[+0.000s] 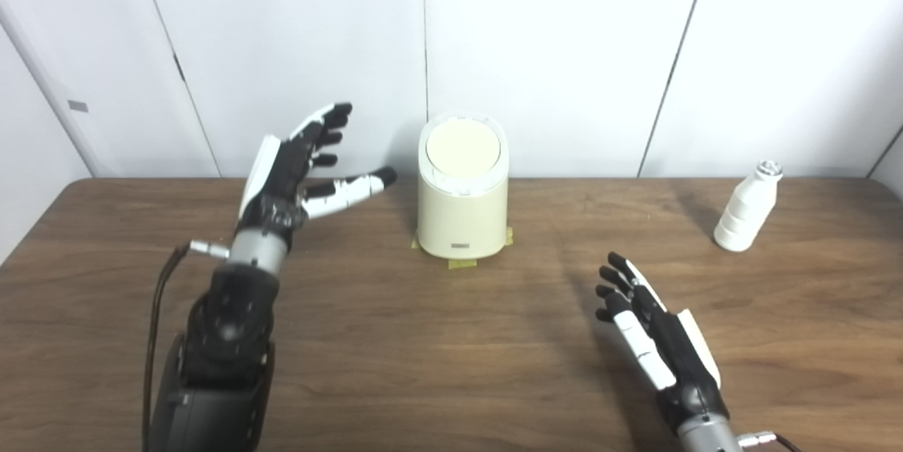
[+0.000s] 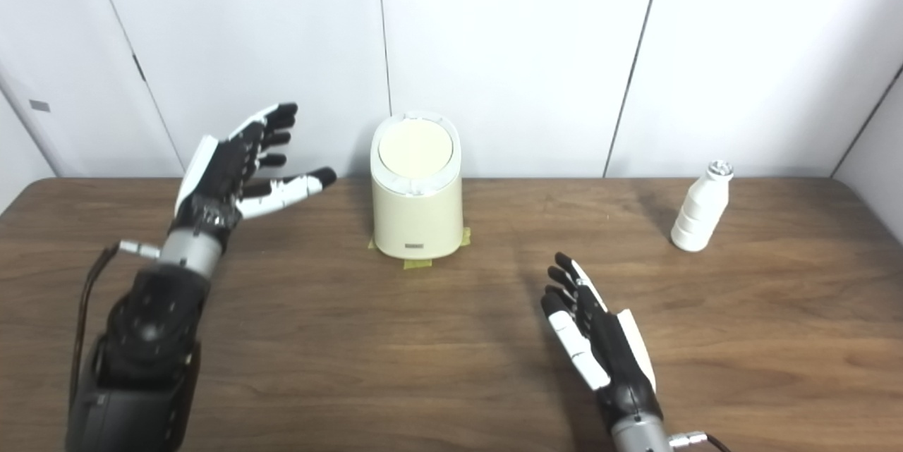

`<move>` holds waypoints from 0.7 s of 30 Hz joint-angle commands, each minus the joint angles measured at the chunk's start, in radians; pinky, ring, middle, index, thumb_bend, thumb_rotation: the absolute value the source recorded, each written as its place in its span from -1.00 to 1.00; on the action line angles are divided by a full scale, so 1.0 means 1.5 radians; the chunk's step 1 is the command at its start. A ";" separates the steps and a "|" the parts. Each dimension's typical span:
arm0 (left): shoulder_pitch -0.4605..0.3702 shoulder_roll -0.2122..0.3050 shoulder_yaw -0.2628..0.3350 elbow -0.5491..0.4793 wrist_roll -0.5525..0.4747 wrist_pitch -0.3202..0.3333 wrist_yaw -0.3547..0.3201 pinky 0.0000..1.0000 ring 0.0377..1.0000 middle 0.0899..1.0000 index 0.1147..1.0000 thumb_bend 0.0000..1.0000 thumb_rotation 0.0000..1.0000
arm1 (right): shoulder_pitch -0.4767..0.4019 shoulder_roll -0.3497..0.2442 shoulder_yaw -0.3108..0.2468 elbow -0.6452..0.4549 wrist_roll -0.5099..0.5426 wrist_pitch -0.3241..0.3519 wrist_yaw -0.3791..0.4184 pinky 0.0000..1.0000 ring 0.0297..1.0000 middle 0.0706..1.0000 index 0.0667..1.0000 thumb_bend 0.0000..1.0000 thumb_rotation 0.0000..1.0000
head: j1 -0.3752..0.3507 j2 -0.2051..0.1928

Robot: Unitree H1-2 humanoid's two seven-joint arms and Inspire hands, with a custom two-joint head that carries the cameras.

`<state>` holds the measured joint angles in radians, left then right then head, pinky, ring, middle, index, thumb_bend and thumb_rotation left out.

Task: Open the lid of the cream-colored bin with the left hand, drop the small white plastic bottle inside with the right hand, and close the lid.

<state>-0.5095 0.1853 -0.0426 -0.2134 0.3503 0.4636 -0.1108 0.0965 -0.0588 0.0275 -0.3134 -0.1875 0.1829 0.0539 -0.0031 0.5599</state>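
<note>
The cream-colored bin [image 1: 462, 209] stands at the back middle of the wooden table [image 1: 437, 353], its round lid [image 1: 463, 147] down. A small white plastic bottle [image 1: 746, 208] stands upright at the back right. My left hand [image 1: 300, 166] is raised to the left of the bin, open, fingers spread and thumb pointing toward the bin, a short gap from it. My right hand [image 1: 652, 336] hovers low over the table's front right, open and empty, well short of the bottle.
Yellow tape marks [image 1: 462, 263] lie under the bin's base. White wall panels [image 1: 564, 50] rise right behind the table's far edge. A black cable [image 1: 159, 311] runs along my left forearm.
</note>
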 commanded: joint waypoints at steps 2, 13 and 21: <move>-0.077 0.005 -0.008 0.037 0.018 -0.022 0.022 0.53 0.68 0.72 0.76 0.78 -0.51 | -0.009 -0.006 0.001 -0.005 -0.005 -0.030 -0.009 0.53 0.72 0.78 0.87 0.06 0.75 | 0.000 -0.001; -0.185 0.009 -0.038 0.156 0.030 -0.021 0.017 0.49 0.69 0.73 0.72 0.79 -0.81 | -0.008 -0.001 0.011 0.002 -0.013 -0.033 -0.016 0.53 0.73 0.80 0.88 0.02 0.77 | 0.000 -0.004; -0.260 0.032 -0.109 0.248 0.079 -0.037 -0.001 0.39 0.67 0.76 0.77 0.85 -0.83 | -0.006 0.005 0.015 0.006 -0.015 -0.043 -0.022 0.53 0.72 0.79 0.88 0.01 0.78 | -0.002 -0.003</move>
<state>-0.8236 0.2094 -0.1905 0.1544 0.4265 0.4465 -0.1253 0.0949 -0.0566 0.0455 -0.2931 -0.2086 0.1721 0.0367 -0.0046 0.5553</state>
